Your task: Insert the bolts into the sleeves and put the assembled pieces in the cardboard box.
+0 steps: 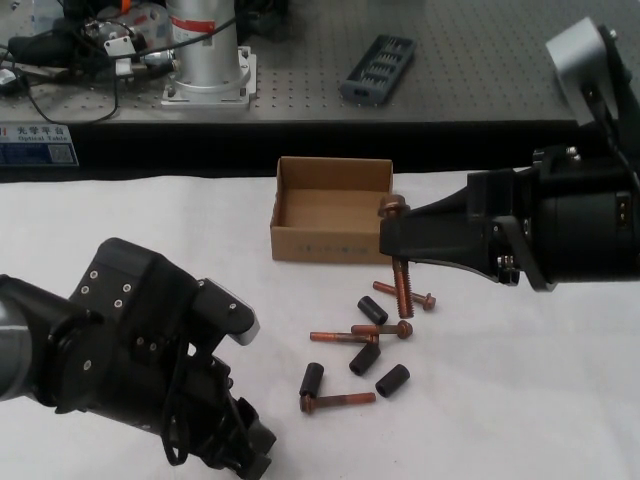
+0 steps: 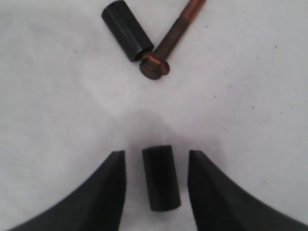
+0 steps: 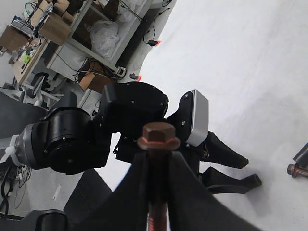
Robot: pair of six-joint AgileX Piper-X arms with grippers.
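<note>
- worktop (image 1: 520, 400): white cloth cover, both arms over it.
- right arm (image 1: 590, 220): comes in from the right edge. The right gripper (image 1: 392, 238) pinches the held bolt (image 1: 401, 275) just under its head. Flanged hex head up, shank hanging below the fingers, roughly upright. In the high view it lines up with the box's right front corner.
- left arm (image 1: 120, 330): at the near left corner. The left gripper (image 2: 156, 159) is spread and pointing down at the cloth. The target sleeve (image 2: 161, 178) lies flat between the fingers, with a gap on both sides and no contact.
- cardboard box (image 1: 325, 243): by the far edge, about mid-width, top open.
- loose bolts: four, copper-coloured, lying flat mid-worktop on the near side of the box.
  - far bolt (image 1: 405, 293) is closest to the box.
  - two middle bolts lie next.
  - near bolt (image 1: 340, 400) is closest to the near edge.
- loose sleeves (image 1: 364, 358): four, black, lying among those bolts. The leftmost sleeve (image 1: 312, 379) has one end right at the near bolt's head and looks to be touching it.
</note>
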